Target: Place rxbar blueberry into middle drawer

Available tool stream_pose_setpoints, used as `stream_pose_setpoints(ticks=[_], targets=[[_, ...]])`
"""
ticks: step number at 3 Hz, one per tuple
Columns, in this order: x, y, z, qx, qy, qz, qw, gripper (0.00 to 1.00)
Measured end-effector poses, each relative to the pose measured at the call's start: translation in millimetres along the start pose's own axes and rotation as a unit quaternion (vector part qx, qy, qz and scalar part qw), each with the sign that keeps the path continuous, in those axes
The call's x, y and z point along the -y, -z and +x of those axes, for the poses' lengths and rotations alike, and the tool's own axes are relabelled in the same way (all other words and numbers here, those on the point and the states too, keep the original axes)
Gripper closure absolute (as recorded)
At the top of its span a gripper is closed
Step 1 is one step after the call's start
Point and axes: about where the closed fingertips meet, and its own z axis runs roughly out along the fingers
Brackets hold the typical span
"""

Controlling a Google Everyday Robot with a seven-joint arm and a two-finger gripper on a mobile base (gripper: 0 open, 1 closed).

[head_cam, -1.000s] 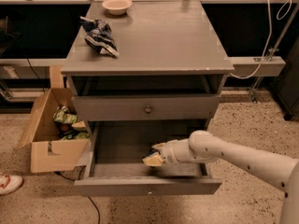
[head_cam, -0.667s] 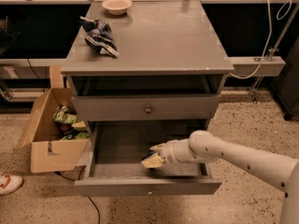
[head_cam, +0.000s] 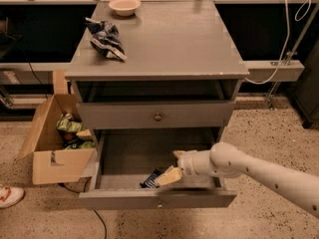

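Camera view: the pincer (head_cam: pixel 173 166) sits inside the pulled-out middle drawer (head_cam: pixel 119 199), toward its front and right of centre; its fingers stand spread and hold nothing. The rxbar blueberry (head_cam: pixel 151 179) lies on the drawer floor just behind the front panel, directly picture-left of the lower finger, touching it or nearly so; its long axis runs obliquely, front-left to back-right. Judgement: placement appears complete; lift the pincer clear without dragging the bar.

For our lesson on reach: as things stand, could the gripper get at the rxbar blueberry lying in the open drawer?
Probably yes. The gripper hangs inside the middle drawer, right beside the rxbar blueberry, with nothing between them; the drawer above is shut.
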Motion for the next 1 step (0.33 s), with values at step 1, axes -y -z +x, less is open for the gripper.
stream_pose_setpoints(ticks=[1], targets=[[12.9,61.6,1.0,0.075,0.0,0.044,0.9962,0.0]])
